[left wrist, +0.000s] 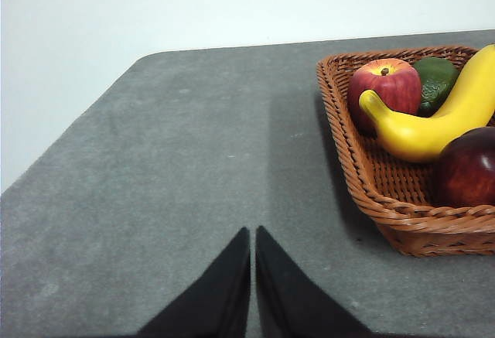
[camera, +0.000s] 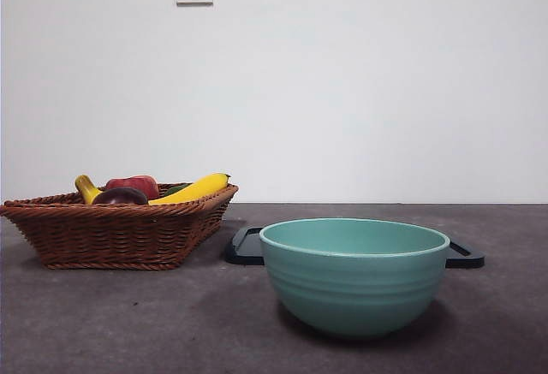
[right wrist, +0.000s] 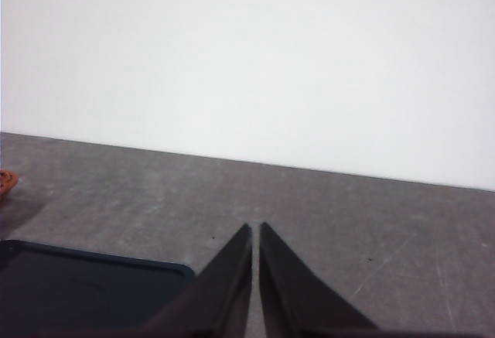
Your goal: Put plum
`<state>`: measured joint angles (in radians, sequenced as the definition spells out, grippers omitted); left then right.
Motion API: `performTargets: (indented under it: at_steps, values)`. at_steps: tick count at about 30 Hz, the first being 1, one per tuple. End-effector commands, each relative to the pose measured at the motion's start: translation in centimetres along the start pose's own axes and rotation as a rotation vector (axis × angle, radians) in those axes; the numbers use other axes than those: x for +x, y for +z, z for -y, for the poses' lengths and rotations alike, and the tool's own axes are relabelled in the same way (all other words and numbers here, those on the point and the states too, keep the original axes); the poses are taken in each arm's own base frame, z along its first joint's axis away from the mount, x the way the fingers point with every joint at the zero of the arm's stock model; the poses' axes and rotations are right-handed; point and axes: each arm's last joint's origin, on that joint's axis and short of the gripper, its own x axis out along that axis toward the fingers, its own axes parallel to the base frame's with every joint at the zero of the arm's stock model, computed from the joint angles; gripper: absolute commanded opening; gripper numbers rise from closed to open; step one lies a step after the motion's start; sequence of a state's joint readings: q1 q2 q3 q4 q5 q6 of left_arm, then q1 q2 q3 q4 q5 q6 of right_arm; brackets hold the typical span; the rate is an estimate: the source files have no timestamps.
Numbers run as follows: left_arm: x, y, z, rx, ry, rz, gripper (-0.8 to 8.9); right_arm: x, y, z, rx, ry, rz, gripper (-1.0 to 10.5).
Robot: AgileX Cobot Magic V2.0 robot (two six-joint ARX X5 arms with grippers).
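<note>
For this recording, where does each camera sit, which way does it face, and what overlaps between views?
Front: low, at table height, facing the wall; woven brown wicker basket, teal ceramic bowl, no arm shows.
Left wrist: above grey table, own shut left gripper below; dark maroon plum in basket.
Right wrist: own shut right gripper; flat black tray.
Shared: basket, plum, tray with front.

Glossy plum (left wrist: 469,169); woven wicker basket (camera: 111,228); smooth glazed bowl (camera: 353,284); matt table (left wrist: 193,168).

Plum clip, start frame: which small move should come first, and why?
Probably the left gripper should open and move toward the plum. Its jaws are shut over bare table, and the plum lies in the wicker basket in its view. The right gripper sees no fruit.
</note>
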<state>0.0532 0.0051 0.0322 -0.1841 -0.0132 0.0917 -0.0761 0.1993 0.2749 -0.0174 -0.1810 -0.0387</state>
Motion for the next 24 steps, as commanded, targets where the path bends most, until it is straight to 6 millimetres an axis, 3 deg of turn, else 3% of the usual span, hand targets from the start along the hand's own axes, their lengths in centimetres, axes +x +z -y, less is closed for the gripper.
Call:
performTargets:
  at_steps: [1,9,24]
  values:
    - [0.2,-0.7,0.0,0.008,0.002,-0.026,0.09,-0.2,-1.8,0.0,-0.017,-0.018,0.019,0.0]
    - [0.2,-0.7,0.0,0.008,0.002,-0.026,0.09,-0.4,-5.3,-0.2,0.010,-0.065,-0.004,0.0]
    - [0.2,-0.7,0.0,0.008,0.003,-0.025,0.09,-0.4,-7.3,-0.6,0.017,-0.063,-0.054,0.0]
